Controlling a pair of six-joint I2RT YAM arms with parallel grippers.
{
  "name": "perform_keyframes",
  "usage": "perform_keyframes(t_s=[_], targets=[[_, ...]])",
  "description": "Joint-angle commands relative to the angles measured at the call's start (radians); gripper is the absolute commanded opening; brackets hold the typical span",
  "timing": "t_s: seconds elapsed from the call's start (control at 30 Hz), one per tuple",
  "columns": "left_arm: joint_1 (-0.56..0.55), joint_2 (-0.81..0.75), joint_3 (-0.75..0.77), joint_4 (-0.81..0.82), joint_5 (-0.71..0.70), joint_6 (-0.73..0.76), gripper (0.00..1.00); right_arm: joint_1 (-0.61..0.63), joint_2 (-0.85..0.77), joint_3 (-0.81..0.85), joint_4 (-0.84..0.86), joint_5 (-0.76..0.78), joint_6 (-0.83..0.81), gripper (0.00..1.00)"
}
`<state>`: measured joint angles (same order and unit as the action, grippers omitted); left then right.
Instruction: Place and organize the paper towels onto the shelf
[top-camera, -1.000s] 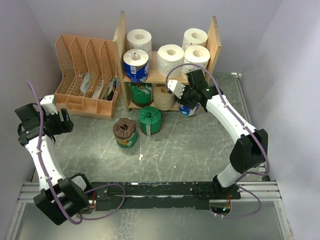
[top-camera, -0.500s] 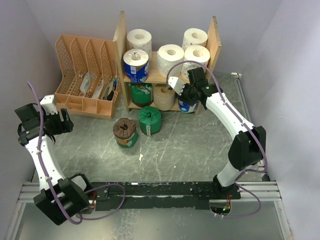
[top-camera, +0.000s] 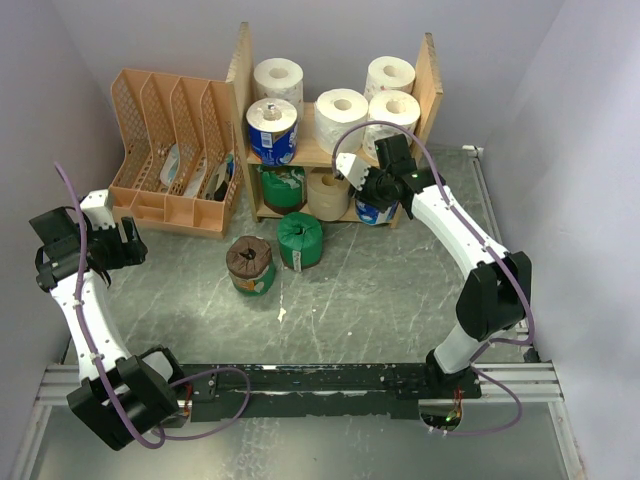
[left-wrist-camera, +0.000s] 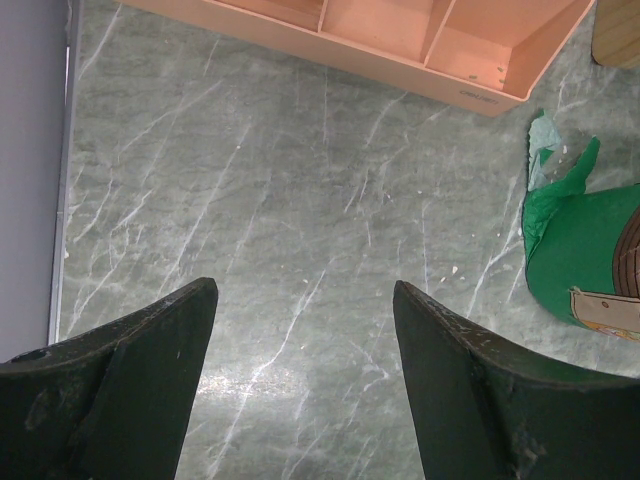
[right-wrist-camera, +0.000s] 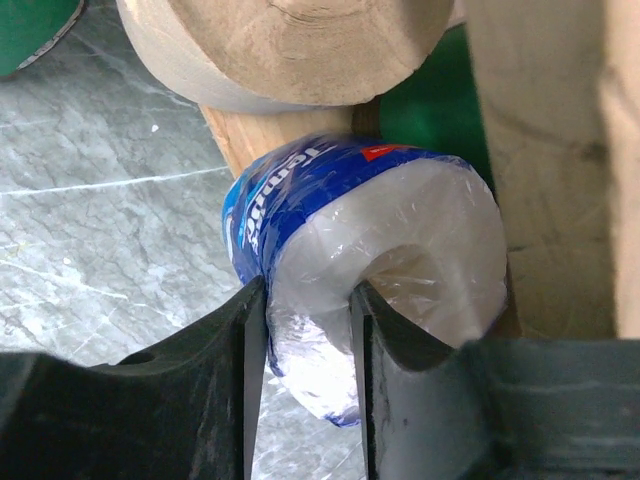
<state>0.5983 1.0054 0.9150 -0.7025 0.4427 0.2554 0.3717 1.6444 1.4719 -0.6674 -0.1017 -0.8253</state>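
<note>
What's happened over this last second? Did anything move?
The right arm, jaws clamped on the blue-wrapped roll, pushed it back toward the shelf's bottom level. The left arm, jaws open, the green roll and the brown-topped roll on the table stayed put.

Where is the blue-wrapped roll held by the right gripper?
Top view: the blue-wrapped roll is at the right end of the shelf, lower tier, just right of a tan roll, with the right gripper pinching its wall through the centre hole.
</note>
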Motion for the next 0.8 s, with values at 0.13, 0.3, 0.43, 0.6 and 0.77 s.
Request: perform_keyframes(t_s=[0.13, 0.3, 0.43, 0.6, 0.77], targets=[[0.003, -0.006, -0.001, -0.006, 0.033, 0.016, 0.82, -0.008, -0.047, 0.024, 0.041, -0.007, 0.003, 0.44], [0.004, -0.007, -0.003, -0.005, 0.034, 0.016, 0.82, -0.008, -0.068, 0.007, 0.046, -0.004, 0.008, 0.5], [0.004, -0.007, -0.001, -0.005, 0.035, 0.015, 0.82, -0.008, -0.076, -0.006, 0.049, 0.006, 0.004, 0.5], [0.004, -0.008, -0.004, -0.005, 0.034, 0.016, 0.82, -0.008, -0.097, -0.017, 0.038, -0.003, 0.009, 0.5], [0.004, -0.008, -0.004, -0.004, 0.034, 0.016, 0.82, -0.007, -0.124, -0.025, 0.009, -0.02, 0.017, 0.5]])
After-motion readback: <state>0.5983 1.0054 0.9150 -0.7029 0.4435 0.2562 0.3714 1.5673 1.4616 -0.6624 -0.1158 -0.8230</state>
